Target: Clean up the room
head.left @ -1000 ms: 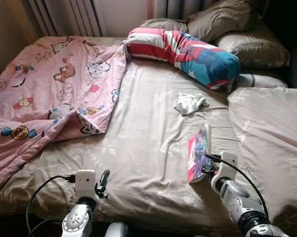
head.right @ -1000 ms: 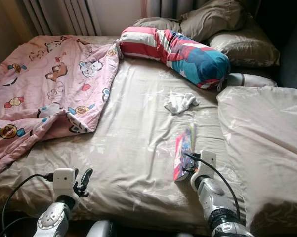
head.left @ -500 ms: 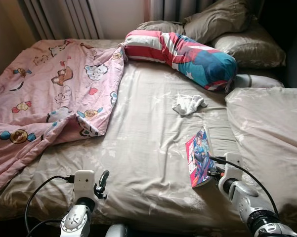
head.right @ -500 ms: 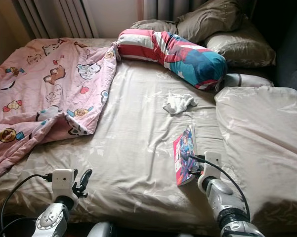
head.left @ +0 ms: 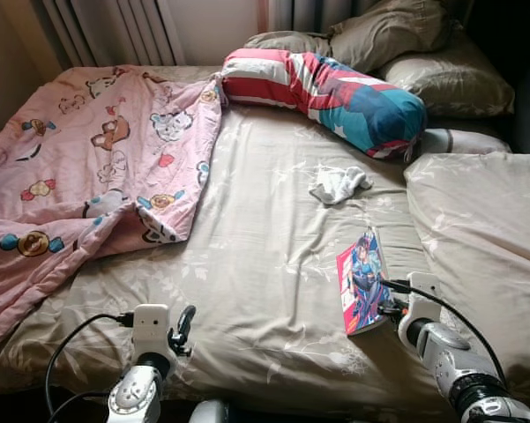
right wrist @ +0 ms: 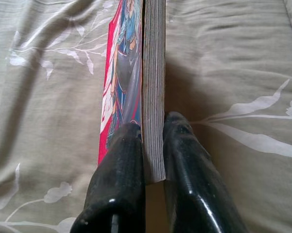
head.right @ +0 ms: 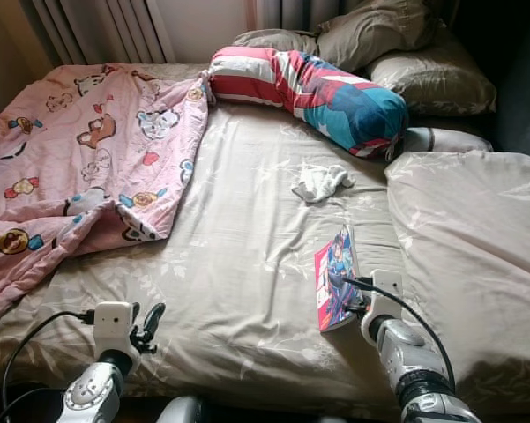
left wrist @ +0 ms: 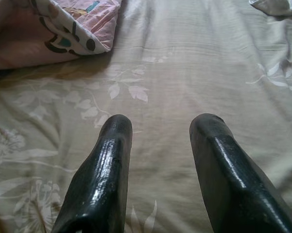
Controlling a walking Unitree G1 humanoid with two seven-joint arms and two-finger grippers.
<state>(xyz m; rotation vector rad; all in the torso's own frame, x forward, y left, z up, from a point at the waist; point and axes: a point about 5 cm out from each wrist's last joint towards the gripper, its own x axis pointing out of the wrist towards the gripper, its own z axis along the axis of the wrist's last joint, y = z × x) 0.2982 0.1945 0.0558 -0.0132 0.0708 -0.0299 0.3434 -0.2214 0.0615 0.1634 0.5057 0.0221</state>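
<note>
Beige bed fills the scene. Right gripper is clamped on the comic book at near right — cover now tipped further face-up than a second ago, so the book is being tipped down flat on the bed. Left gripper idles, fingers apart.

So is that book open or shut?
Shut: the book shows its pages pressed together, pinched between the right gripper's jaws.
</note>
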